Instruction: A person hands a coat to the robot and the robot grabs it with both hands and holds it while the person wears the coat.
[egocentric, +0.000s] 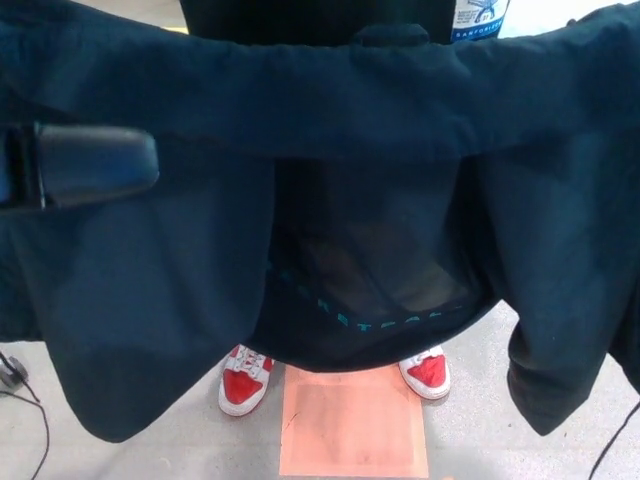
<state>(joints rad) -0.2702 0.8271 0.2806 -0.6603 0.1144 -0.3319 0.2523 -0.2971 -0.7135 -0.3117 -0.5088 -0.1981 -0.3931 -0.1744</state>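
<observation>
Mostly coat (330, 110), left hand (85, 163) blurred
</observation>
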